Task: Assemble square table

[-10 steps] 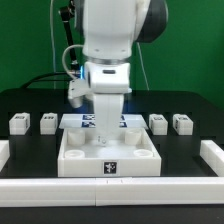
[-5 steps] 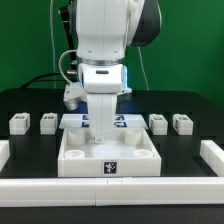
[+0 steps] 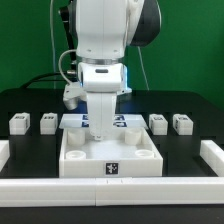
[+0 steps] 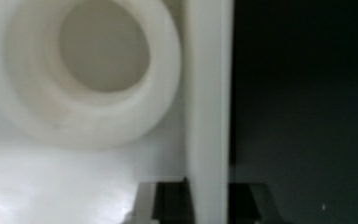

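Note:
The white square table top (image 3: 140, 160) lies upside down at the front middle, rim up, with a tag on its front wall. My gripper (image 3: 104, 143) reaches down into it, its fingertips hidden behind the hand. In the wrist view the gripper (image 4: 208, 196) straddles an upright wall of the table top (image 4: 208, 90), with a dark finger (image 4: 169, 203) pressed against each side. A round leg socket (image 4: 87, 70) lies beside the wall. Two white legs (image 3: 18, 123) (image 3: 47, 122) stand on the exterior view's left and two (image 3: 158, 122) (image 3: 181, 122) on its right.
The marker board (image 3: 76, 120) lies flat behind the table top. A long white bar fence (image 3: 60, 190) runs along the front, with side pieces on the exterior view's left (image 3: 4, 151) and right (image 3: 212, 151). A green wall stands behind.
The arm and hand shifted a little toward the exterior view's left a second ago and have been still since. The table top has shifted slightly to the right; the legs have not moved.

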Robot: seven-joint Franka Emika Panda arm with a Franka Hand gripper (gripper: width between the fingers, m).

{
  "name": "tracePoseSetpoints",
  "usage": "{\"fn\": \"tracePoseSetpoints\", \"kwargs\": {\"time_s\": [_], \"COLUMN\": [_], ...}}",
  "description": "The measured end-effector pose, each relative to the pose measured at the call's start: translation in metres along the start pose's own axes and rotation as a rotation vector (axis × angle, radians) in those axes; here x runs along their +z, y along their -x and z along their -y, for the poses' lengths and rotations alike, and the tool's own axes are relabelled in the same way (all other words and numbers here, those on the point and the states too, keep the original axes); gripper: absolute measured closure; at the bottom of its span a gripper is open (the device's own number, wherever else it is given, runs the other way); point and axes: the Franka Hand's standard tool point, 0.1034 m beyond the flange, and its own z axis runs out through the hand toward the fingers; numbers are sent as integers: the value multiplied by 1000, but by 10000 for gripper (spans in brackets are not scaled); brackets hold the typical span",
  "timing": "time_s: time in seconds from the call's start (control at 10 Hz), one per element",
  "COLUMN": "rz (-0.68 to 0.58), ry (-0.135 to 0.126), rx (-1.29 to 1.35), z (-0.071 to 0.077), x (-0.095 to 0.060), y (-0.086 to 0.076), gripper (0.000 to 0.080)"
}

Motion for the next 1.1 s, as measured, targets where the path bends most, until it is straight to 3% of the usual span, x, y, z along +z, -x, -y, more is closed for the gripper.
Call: {"fn": "tracePoseSetpoints", "kwargs": {"time_s": [0.4, 0.7, 1.0, 1.1], "rz": [-2, -25, -47, -52], "ry": [6, 25, 49, 59], "rx": [12, 9, -6, -8], "z": [-2, -15, -34, -43], "x": [0, -2, -5, -5], "y": [-5, -50, -83, -87], "gripper": [737, 737, 738, 738]}}
